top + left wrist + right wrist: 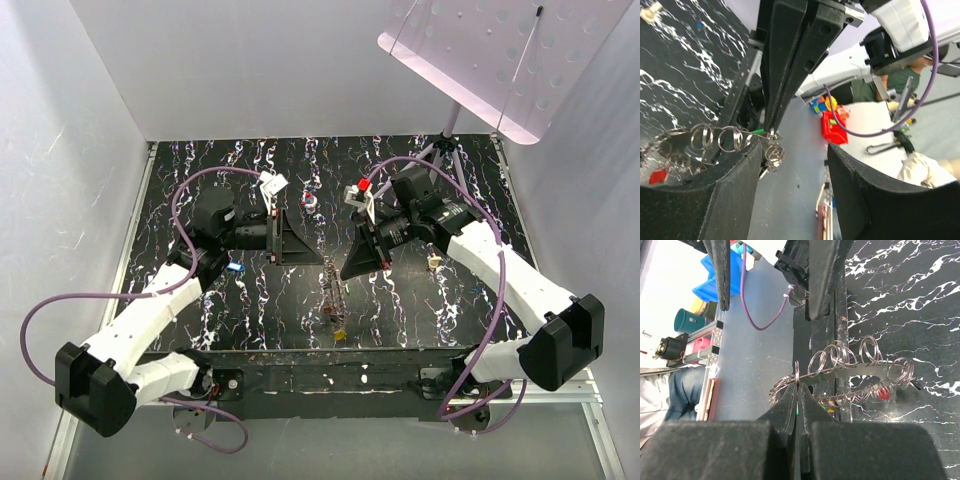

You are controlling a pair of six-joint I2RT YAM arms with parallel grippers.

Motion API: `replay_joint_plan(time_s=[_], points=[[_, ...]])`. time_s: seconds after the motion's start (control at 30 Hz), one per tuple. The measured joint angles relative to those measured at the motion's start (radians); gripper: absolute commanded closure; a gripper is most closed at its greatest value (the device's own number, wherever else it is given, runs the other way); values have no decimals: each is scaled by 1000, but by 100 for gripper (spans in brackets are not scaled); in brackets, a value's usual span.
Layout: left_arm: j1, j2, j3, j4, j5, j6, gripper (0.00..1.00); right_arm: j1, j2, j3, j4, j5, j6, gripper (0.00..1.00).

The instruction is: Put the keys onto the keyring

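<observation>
The top camera looks down on the table (260,300) from behind; both wrist cameras see the keyring (855,370) from very near.

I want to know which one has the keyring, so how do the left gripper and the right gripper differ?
The left gripper is open, its fingers wide apart, while the right gripper is shut. The right gripper pinches the keyring, while the left gripper clamps nothing. Both are black and face each other tip to tip.
</observation>
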Motion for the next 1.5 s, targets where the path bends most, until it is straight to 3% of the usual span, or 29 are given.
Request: replay_joint_plan(time_s=[0.3, 0.73, 1.17, 1.4, 1.5], points=[[-60, 121, 142, -152, 126, 71, 58, 2, 28, 19, -35, 0, -42, 99], [-104, 233, 297, -533, 62, 325, 61, 2, 33, 26, -39, 5, -46, 99], [-111, 274, 351, -620, 19, 405, 66, 6, 33, 26, -38, 4, -44, 99], [-134, 296, 365, -644, 12, 427, 81, 9, 33, 26, -38, 3, -42, 99], [-138, 299, 374, -651, 12, 435, 81, 10, 33, 26, -38, -4, -41, 99]])
